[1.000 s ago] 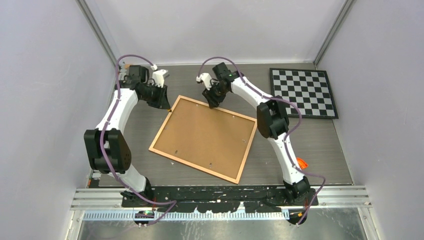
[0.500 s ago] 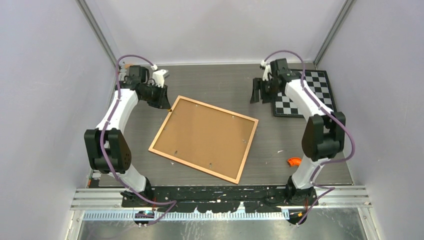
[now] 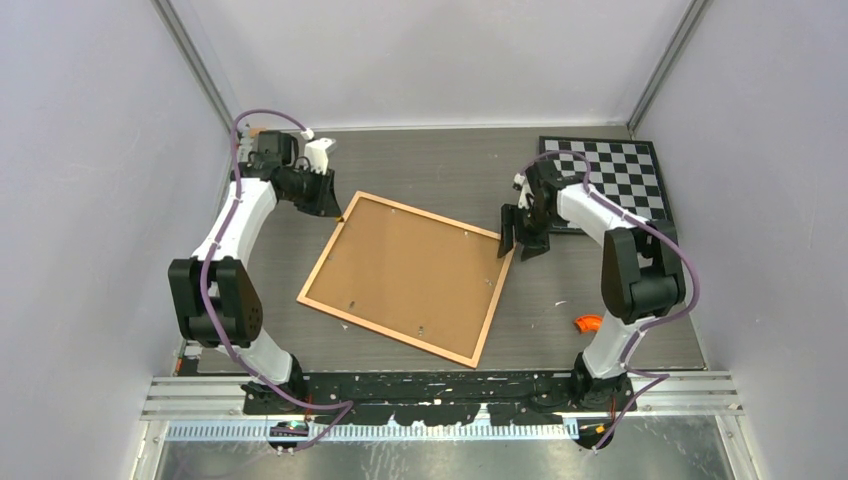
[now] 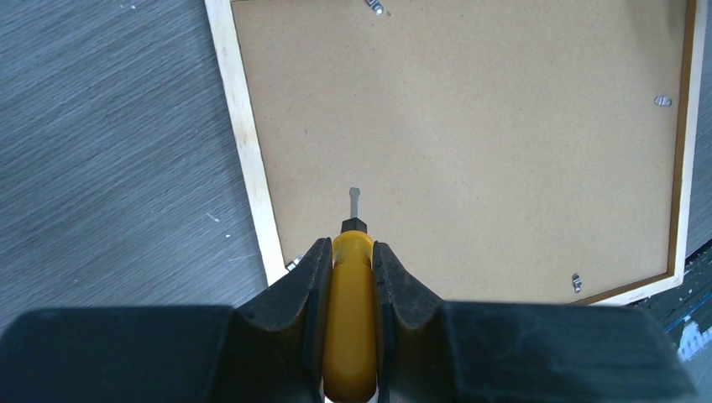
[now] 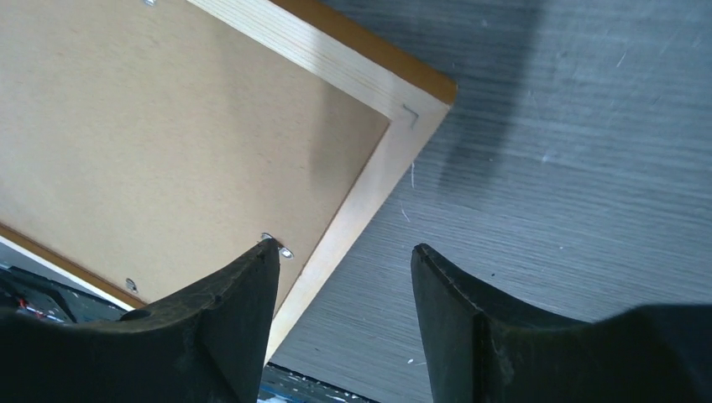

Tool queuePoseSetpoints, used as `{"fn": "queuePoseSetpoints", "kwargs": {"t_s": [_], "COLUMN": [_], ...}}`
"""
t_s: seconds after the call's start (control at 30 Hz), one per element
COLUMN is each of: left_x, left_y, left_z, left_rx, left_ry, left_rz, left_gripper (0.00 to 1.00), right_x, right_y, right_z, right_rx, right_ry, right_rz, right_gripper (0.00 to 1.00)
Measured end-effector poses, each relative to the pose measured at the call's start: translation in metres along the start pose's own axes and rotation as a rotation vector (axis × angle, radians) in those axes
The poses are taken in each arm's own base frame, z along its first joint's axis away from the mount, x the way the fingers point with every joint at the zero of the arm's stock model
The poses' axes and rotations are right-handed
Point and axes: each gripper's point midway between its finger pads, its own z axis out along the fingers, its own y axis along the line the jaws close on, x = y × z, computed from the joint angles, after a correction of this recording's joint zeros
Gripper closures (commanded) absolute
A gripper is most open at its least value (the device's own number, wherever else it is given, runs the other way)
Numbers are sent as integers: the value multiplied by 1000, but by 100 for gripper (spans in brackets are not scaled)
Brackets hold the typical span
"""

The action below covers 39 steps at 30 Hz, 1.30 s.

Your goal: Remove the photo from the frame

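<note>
Top external view is showing the right gripper (image 3: 520,238) hanging at the far right corner of the frame (image 3: 410,275), having come off the checkerboard (image 3: 625,180) where it was half a second ago. Its fingers are standing apart, one over the backing (image 5: 168,143) by a clip (image 5: 277,246), the other over the table (image 5: 571,168). The frame is lying back up mid-table, unmoved. The left gripper (image 4: 351,252) is staying clamped on a yellow screwdriver (image 4: 350,327) at the far left corner, its tip over the backing.
</note>
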Motion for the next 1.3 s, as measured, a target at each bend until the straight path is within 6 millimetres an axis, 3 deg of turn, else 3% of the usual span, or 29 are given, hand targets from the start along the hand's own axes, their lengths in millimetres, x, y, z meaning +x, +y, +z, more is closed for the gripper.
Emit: {"fn": "queuePoseSetpoints", "kwargs": {"t_s": [0.13, 0.3, 0.63, 0.9, 1.3], "left_x": [5, 19, 44, 65, 55], "left_y": [0, 1, 3, -8, -12], "left_z": [1, 3, 9, 7, 25], "left_rx": [-3, -5, -36, -56, -132], "left_ry": [4, 32, 130, 199, 203], "left_rz": [2, 21, 209, 392, 593], "left_gripper": [100, 100, 100, 100, 100], "right_x": [15, 5, -73, -87, -88], "right_y": [-6, -16, -42, -50, -49], "right_z": [14, 37, 40, 39, 39], "right_rx": [14, 44, 56, 49, 40], "right_ry": [56, 99, -21, -40, -41], "right_rz": [49, 108, 224, 221, 202], "right_gripper": [43, 61, 96, 100, 99]}}
